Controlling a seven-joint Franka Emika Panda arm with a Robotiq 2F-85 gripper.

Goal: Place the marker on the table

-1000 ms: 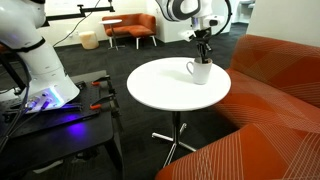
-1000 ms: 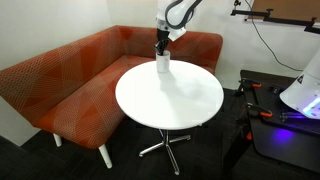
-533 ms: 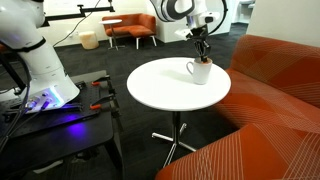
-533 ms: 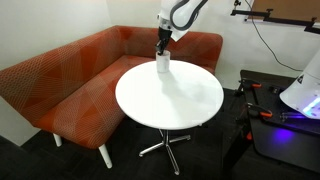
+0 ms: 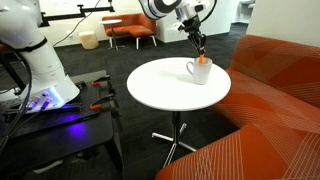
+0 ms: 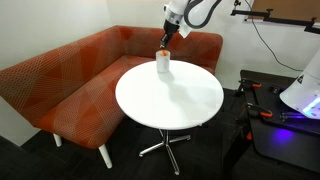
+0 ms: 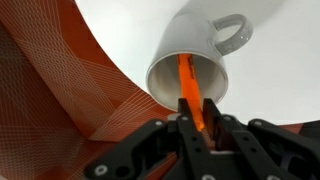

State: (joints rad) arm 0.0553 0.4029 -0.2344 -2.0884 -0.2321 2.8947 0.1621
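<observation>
A thin orange marker [image 7: 188, 92] is clamped between my gripper's [image 7: 197, 112] fingers, its lower end still inside the white mug [image 7: 195, 62]. The mug [image 5: 200, 71] stands on the round white table [image 5: 165, 90] near its far edge, by the sofa. In both exterior views the gripper [image 5: 198, 44] [image 6: 166, 41] hangs just above the mug [image 6: 162, 64], with an orange tip [image 5: 203, 60] showing at the rim. The table top [image 6: 170, 95] shows nothing else on it.
An orange-red corner sofa [image 6: 70, 80] wraps around the table's far side [image 5: 275, 90]. A dark bench with tools and a purple light [image 5: 50, 110] stands beside the table [image 6: 285, 125]. The chrome pedestal base [image 6: 165, 145] splays on dark carpet.
My gripper has risen from down in the mug to above its rim, drawing the orange marker partly out. The arm has swung up and tilted. The mug has not moved.
</observation>
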